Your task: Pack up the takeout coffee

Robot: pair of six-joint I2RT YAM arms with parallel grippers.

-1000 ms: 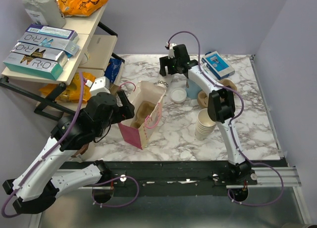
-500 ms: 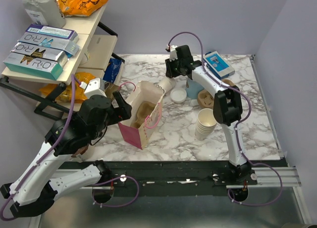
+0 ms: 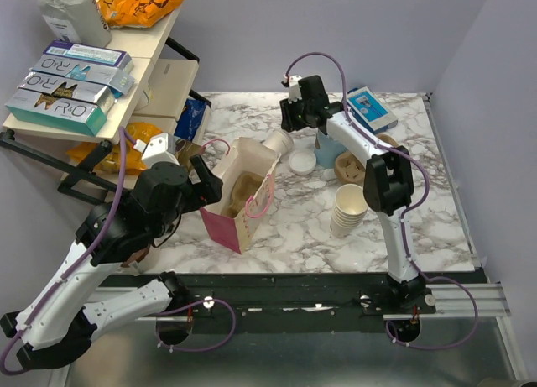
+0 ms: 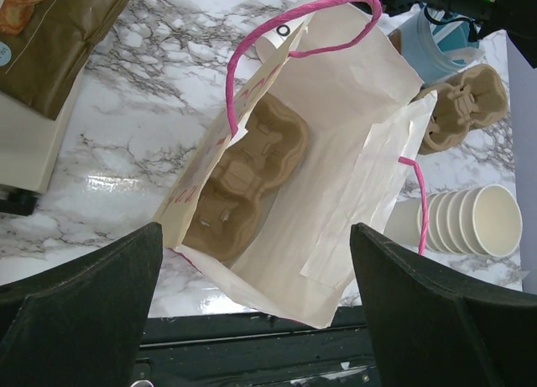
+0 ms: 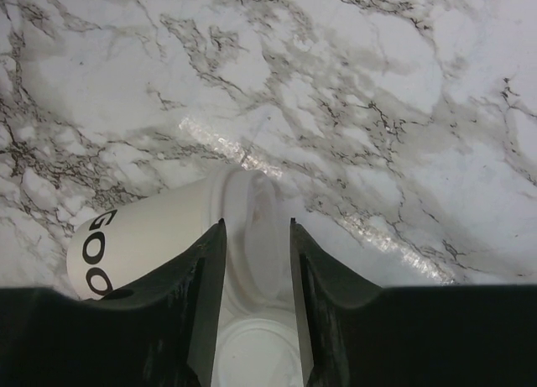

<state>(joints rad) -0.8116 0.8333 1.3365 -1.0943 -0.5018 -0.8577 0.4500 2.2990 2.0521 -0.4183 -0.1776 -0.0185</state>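
The takeout coffee (image 3: 276, 142), a white lidded cup with dark "GOO" lettering (image 5: 143, 243), lies on its side on the table just behind the bag. My right gripper (image 3: 290, 128) is partly open at its lid end; in the right wrist view the lid shows between the two fingers of that gripper (image 5: 256, 225). A paper bag with pink handles (image 3: 245, 201) stands open in mid-table, and a brown cup carrier (image 4: 243, 177) lies inside it. My left gripper (image 3: 205, 181) hovers over the bag's near left side, wide open and holding nothing (image 4: 260, 320).
A loose white lid (image 3: 301, 160) lies right of the bag. Behind it are a light-blue mug (image 3: 325, 152) and a brown carrier tray (image 3: 348, 165). A stack of cream cups (image 3: 348, 209) stands to the right, a blue box (image 3: 369, 108) at the back, a shelf (image 3: 75, 85) far left.
My right gripper has partly closed at the cup's lid end, and the cup has gone from upright to tilted. The left arm shifted slightly down and left over the bag.
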